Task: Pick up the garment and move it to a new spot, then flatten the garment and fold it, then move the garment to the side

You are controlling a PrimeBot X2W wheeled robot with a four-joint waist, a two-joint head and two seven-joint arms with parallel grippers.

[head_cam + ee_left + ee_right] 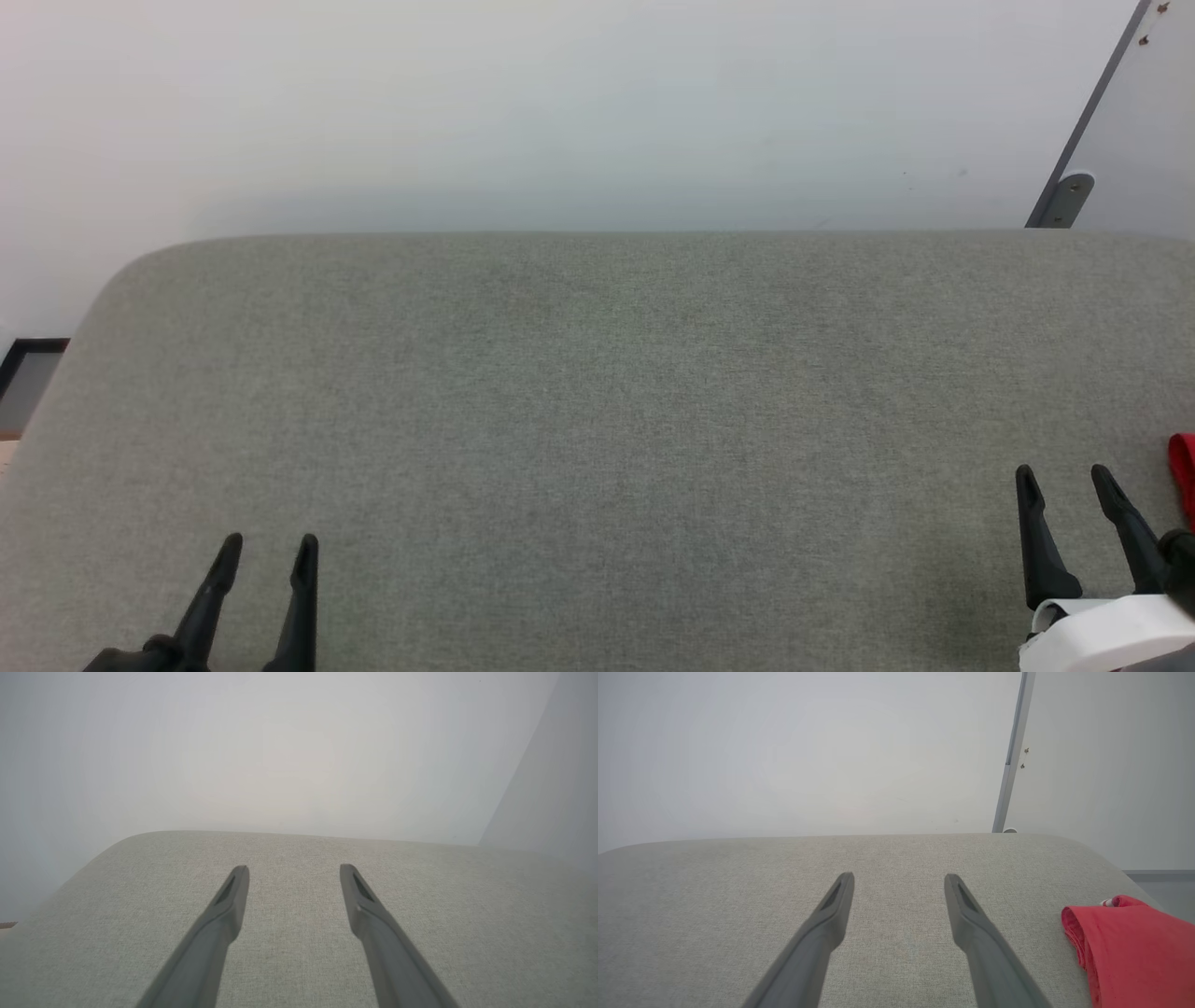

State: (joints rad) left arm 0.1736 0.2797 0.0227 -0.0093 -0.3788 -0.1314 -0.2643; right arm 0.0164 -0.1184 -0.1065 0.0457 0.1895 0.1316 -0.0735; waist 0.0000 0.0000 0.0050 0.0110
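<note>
Our left pincer (pixel 272 541) and right pincer (pixel 1062 471) gape wide, empty; the garment (pixel 1134 947) lies apparently folded at the bench's (pixel 597 420) three o'clock, so the task looks finished.

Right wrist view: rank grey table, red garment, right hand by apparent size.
Largest: grey table, by far.
Then right hand and red garment: about alike; hand nearest camera, garment cropped at the edge.

Grey fabric surface (pixel 597 420) from 3 through 9 o'clock, plain white wall (pixel 560 112) at 12, grey-edged white panel (pixel 1148 140) at 2, soft even light
</note>
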